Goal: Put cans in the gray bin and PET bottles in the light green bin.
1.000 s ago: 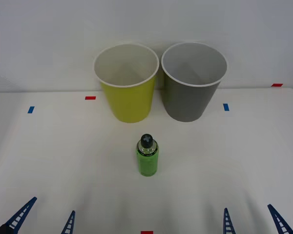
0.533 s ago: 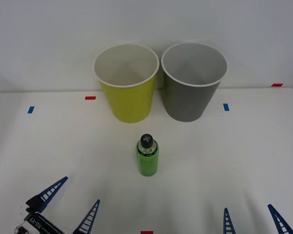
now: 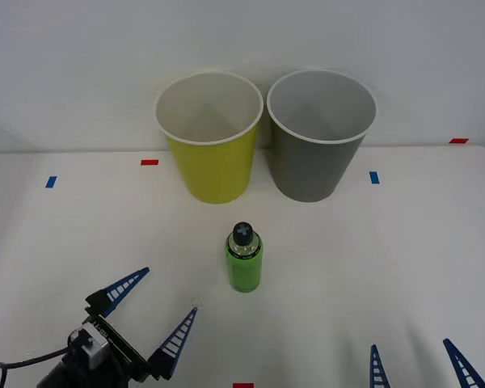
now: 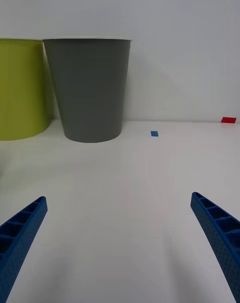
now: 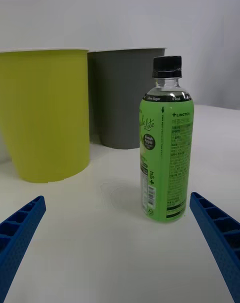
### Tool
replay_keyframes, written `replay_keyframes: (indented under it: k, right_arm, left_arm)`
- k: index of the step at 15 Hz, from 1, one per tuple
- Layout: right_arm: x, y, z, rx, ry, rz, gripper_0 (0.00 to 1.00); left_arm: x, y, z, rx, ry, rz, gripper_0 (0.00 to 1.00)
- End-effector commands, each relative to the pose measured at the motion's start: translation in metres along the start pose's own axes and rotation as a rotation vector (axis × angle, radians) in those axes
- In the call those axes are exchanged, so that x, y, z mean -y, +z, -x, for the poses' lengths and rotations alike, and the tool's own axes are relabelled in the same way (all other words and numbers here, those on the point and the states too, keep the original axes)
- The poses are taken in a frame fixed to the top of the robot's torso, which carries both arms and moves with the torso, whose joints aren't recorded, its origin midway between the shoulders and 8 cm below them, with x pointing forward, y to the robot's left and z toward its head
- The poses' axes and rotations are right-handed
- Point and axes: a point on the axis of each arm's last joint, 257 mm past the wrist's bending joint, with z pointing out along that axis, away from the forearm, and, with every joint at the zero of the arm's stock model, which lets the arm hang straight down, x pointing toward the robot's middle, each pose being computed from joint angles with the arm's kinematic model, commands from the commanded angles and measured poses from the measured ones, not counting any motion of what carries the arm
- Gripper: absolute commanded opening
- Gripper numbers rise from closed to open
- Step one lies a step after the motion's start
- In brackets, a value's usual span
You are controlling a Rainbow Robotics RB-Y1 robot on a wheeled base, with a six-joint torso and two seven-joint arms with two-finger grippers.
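Front view showed the left claw spread wide at lower left of the frame, aimed at the PET bottle standing upright mid-bench, well short of it; the right claw sat open and idle at the lower right edge. Light green bin and gray bin stood side by side behind the bottle at upper centre. Judged best approach: centre the bottle between the fingers, since it sat off-centre in the left wrist view, then close on the labelled body below the cap without tipping it.
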Motion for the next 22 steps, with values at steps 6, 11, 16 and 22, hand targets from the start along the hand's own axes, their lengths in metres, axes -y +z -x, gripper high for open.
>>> replay_keyframes:
  k: [6,11,16,22]
  right_arm:
    - [0.000,0.000,0.000,0.000,0.000,0.000,1.00]
    - [0.000,0.000,0.000,0.000,0.000,0.000,1.00]
    - [0.000,0.000,0.000,0.000,0.000,0.000,1.00]
    - [0.000,0.000,0.000,0.000,0.000,0.000,1.00]
  left_arm:
    - [0.022,0.037,0.004,0.005,-0.089,-0.042,1.00]
    - [0.030,0.058,0.008,0.009,-0.092,-0.072,1.00]
    - [0.047,0.079,0.012,0.015,-0.081,-0.091,1.00]
    - [0.059,0.101,0.018,0.023,-0.086,-0.103,1.00]
